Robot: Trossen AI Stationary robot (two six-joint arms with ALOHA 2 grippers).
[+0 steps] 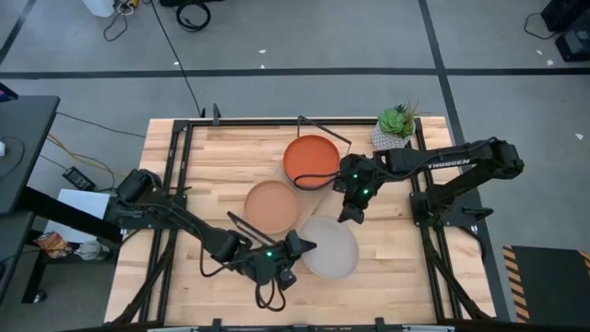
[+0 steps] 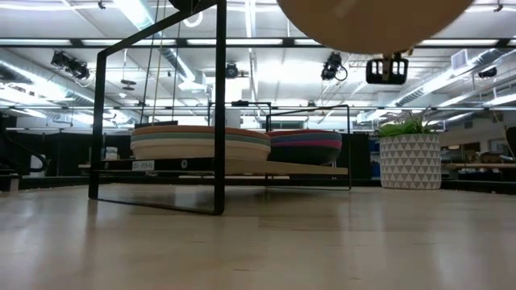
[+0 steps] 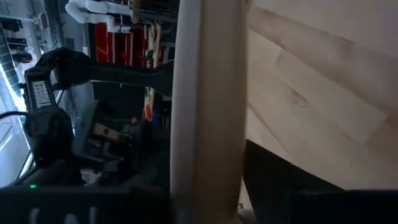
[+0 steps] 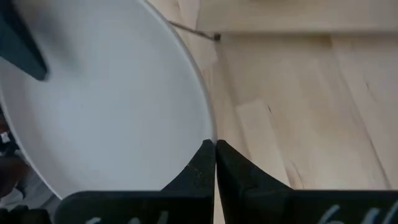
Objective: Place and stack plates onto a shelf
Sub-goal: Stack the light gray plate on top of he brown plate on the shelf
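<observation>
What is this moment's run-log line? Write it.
left gripper: part open on pale plate, lifted off table | right gripper: shut, at plate rim | shelf: two stacks

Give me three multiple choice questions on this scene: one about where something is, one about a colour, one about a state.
1. Where does the potted plant stand?
A. on the left arm's side of the table
B. on the right arm's side of the table
C. on the shelf

2. What colour is the top plate of the stack nearest the plant?
A. orange
B. teal
C. pink

3. What state is the pale plate in?
A. lying flat on the table
B. stacked on the shelf
C. held up off the table by the left tool

Answers: 1 B, the high view shows it at the table's right edge. 2 A, it is plainly orange from above. 3 C, the low view shows it aloft and the left wrist view shows its rim in the tool.
</observation>
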